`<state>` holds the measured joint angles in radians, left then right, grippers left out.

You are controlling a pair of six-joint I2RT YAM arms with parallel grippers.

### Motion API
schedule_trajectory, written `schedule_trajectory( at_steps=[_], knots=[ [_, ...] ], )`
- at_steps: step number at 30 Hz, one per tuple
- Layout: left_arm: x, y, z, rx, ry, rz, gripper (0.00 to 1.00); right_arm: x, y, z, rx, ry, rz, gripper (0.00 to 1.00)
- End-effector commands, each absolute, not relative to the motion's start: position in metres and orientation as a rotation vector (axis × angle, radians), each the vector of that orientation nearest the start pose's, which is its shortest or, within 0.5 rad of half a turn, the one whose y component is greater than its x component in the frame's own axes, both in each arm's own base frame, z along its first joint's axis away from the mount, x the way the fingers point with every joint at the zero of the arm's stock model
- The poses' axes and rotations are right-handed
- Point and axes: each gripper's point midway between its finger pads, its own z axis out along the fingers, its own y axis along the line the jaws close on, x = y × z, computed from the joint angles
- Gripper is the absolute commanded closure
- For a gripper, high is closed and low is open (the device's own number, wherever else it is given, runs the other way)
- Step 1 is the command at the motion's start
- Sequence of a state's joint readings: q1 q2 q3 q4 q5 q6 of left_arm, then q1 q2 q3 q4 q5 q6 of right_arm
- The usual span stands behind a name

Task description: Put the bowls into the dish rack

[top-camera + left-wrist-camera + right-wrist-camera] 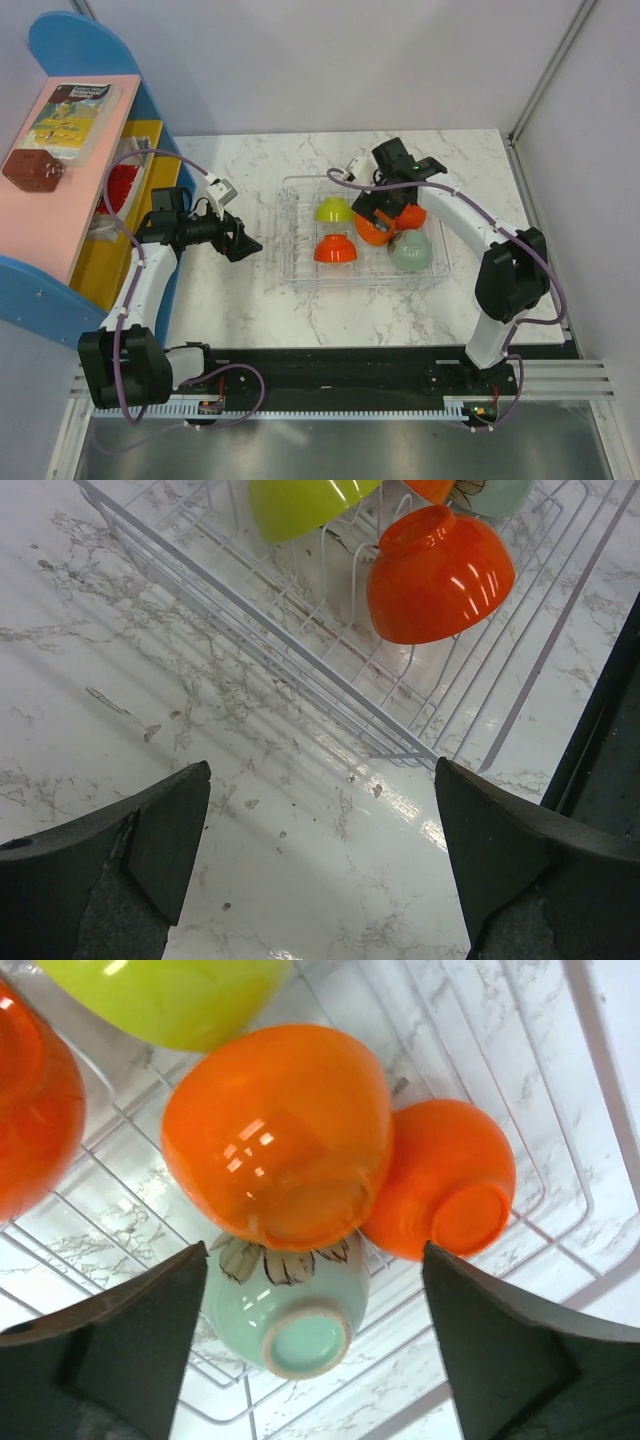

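Right gripper (315, 1290) hung spread over glossy orange round plastic bowl (275, 1135) (perched on neighbours (445, 1185)) at right end of white wire rectangular dish rack (298, 250); left gripper (320, 790) gaped. Straight-up retreat seemed safest.

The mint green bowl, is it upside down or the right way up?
Upside down. The mint green bowl shows its foot ring on top, inside the dish rack.

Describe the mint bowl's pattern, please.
The mint bowl bears dark leaf-like markings; right wrist view.
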<state>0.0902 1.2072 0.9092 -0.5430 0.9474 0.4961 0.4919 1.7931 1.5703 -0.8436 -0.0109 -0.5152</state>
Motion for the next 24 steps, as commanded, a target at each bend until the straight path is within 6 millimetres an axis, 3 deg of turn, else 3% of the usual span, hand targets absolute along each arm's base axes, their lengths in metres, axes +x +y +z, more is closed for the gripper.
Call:
schedule_trajectory(
  at_steps=[1,2,5,10,15,18,24],
  knots=[
    [0.291,-0.107,0.186,0.843,1.893,-0.782,0.00,0.375,0.165,0.177,-1.104,2.308,0.231,0.11],
    [0.290,-0.107,0.186,0.846,1.892,-0.782,0.00,0.377,0.153,0.174,-1.063,2.333,0.250,0.14],
    [0.290,-0.107,0.187,0.846,1.888,-0.788,0.00,0.374,0.142,0.173,-1.012,2.353,0.313,0.22],
    [0.289,-0.108,0.186,0.848,1.889,-0.791,0.00,0.371,0.144,0.163,-0.974,2.376,0.458,0.27],
    [0.289,-0.107,0.186,0.851,1.885,-0.786,0.00,0.358,0.152,0.134,-0.998,2.456,0.602,0.31],
    [0.289,-0.108,0.186,0.852,1.885,-0.790,0.00,0.356,0.147,0.118,-1.005,2.509,0.605,0.40],
    [0.289,-0.109,0.185,0.855,1.885,-0.801,0.00,0.358,0.131,0.105,-0.954,2.567,0.616,0.44]
  ],
)
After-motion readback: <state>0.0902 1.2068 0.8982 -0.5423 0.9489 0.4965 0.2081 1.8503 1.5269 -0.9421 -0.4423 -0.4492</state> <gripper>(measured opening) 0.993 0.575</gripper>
